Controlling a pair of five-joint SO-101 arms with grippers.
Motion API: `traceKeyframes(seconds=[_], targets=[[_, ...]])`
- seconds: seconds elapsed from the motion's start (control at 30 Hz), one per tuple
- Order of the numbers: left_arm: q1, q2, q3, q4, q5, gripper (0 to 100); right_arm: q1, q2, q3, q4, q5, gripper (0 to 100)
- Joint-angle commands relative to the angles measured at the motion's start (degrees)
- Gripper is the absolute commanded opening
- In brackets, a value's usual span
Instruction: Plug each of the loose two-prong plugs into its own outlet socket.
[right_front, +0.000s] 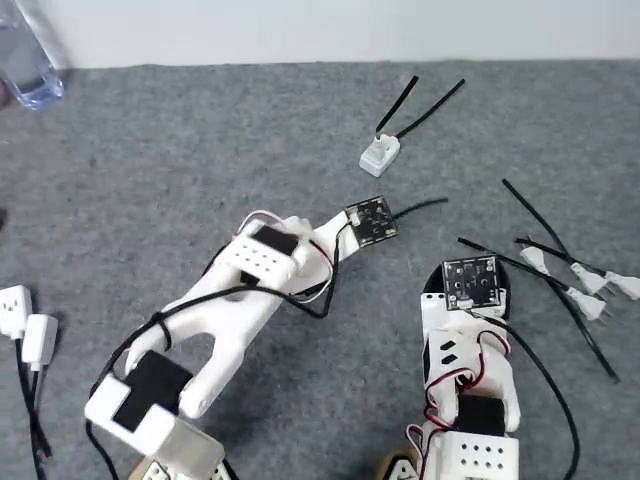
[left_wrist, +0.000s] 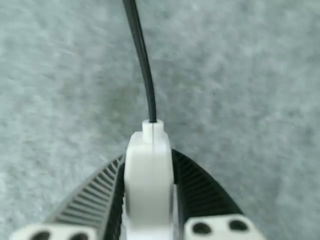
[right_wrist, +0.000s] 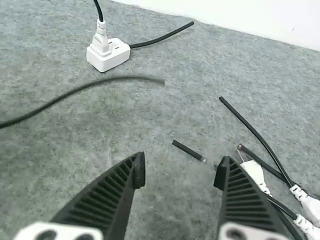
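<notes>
My left gripper (left_wrist: 148, 162) is shut on a white outlet socket (left_wrist: 148, 175), whose black cord (left_wrist: 142, 60) runs away over the grey carpet. In the high view this arm lies near the table's middle, and the held cord (right_front: 420, 207) trails right. A white outlet socket (right_front: 379, 155) sits farther back with a plug and cord in it. My right gripper (right_wrist: 180, 175) hovers open above bare carpet, with the same socket (right_wrist: 107, 52) far ahead. Three loose plugs (right_front: 533, 260) (right_front: 591, 304) (right_front: 622, 286) lie at the right, one plug (right_wrist: 255, 172) beside a right fingertip (right_wrist: 235, 182).
Two more white sockets (right_front: 14, 308) (right_front: 40, 338) with cords lie at the left edge. A clear bottle (right_front: 25, 60) stands at the back left by the white wall. The end of a loose plug's black cord lies ahead of the right gripper. Loose black cords (right_front: 545, 225) cross the right side.
</notes>
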Motion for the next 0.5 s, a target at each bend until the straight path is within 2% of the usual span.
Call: traceKeyframes(seconds=[0.0, 0.2, 0.47], targets=[[0.5, -4.6, 5.8, -9.9, 0.4, 1, 0.6, -0.2, 0.9, -1.2, -0.6, 23.0], [3.2, -9.1, 19.6, -21.7, -3.1, 1, 0.6, 0.2, 0.9, -2.2, -0.6, 23.0], [4.5, -19.1, 28.4, -23.0, -3.3, 1, 0.5, 0.3, 0.9, -2.2, -0.6, 23.0]])
